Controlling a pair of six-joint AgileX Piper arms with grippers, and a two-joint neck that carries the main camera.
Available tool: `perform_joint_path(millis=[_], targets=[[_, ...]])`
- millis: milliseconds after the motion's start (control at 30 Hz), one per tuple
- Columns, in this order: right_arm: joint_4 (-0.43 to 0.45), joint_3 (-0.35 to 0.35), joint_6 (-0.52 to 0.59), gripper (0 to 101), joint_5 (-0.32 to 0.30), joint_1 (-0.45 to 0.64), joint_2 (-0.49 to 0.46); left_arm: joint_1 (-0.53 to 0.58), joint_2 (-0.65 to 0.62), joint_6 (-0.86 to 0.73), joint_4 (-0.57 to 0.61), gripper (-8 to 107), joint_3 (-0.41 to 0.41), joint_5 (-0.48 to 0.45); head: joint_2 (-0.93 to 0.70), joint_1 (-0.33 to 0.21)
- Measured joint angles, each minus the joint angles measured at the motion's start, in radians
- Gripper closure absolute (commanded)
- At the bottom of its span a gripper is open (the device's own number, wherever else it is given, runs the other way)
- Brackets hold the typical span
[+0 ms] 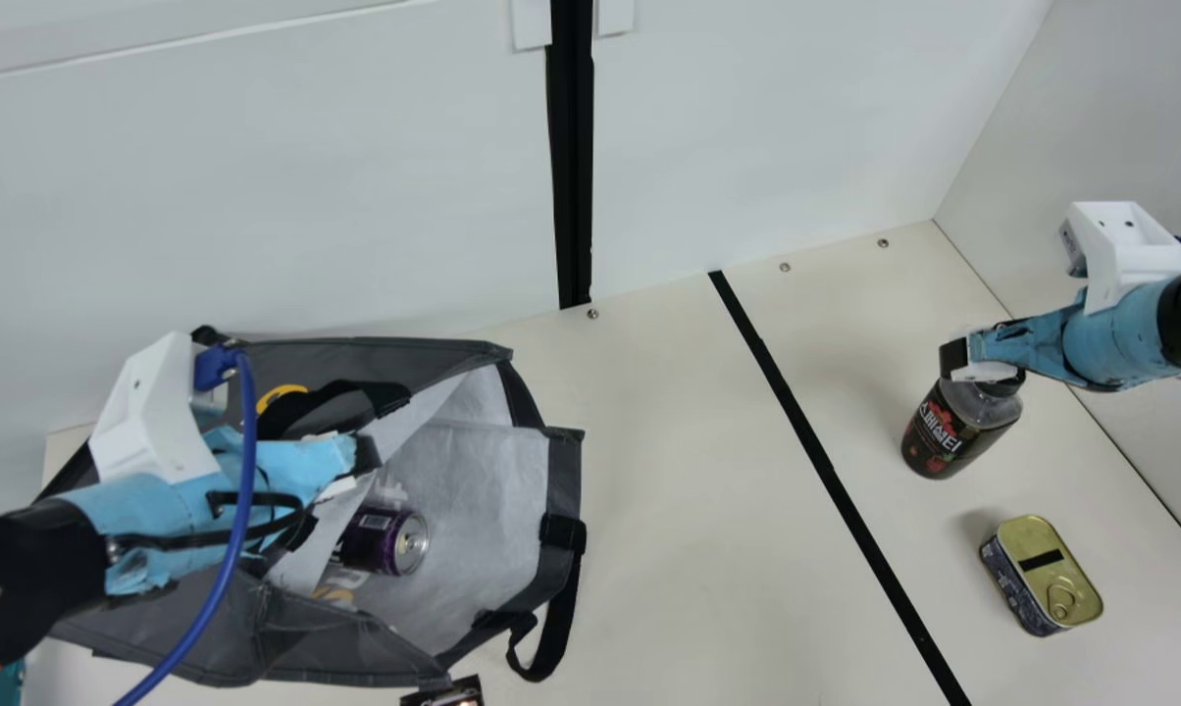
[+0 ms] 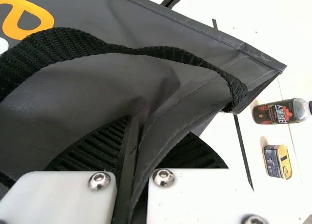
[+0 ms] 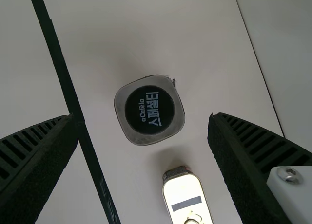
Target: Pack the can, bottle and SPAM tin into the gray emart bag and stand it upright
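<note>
Two grippers: the left gripper [image 2: 157,131], with black ribbed fingers, is closed on a fold of the bag's gray edge; the right gripper [image 3: 142,116] is spread wide, with a gap on either side of the bottle.
Bottle: dark, squarish, with a black cap and a black-and-red label [image 1: 961,427], upright on the cream table [image 1: 679,471] beneath the right gripper, not gripped.
Gray emart bag: large, of gray sheeting with pale lining and black webbing handles [image 1: 355,647], lying over, its mouth toward the middle of the table.
Can: purple and black with a silver top [image 1: 386,541], lying on its side inside the bag, near the mouth.
SPAM tin: rounded, gold-lidded, with dark blue sides [image 1: 1042,574], on the table near the bottle, across the black strip [image 1: 826,471] from the bag.
Packing: one of three items is in; bottle and tin are left, then standing the bag up. Taking the bottle looks like the step in hand.
Hard to see: the left arm covers part of the bag; its depths are hidden, pale shapes by the can are unclear, and a dark object [image 1: 445,694] is cut off below.
</note>
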State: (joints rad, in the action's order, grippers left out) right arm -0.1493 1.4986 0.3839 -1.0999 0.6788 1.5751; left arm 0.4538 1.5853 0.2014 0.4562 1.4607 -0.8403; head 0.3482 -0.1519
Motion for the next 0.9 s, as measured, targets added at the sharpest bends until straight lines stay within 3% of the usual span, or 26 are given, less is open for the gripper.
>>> perform_joint_path(millis=[433,900], targets=[[0.001,-0.012,0.000,6,0.029,-0.010,0.063,0.000,0.000,0.000,0.000,107,0.000,0.000,0.000,0.000],[0.005,-0.007,-0.004,100,0.033,-0.017,0.091,0.000,0.000,0.000,0.000,107,0.000,0.000,0.000,0.000]])
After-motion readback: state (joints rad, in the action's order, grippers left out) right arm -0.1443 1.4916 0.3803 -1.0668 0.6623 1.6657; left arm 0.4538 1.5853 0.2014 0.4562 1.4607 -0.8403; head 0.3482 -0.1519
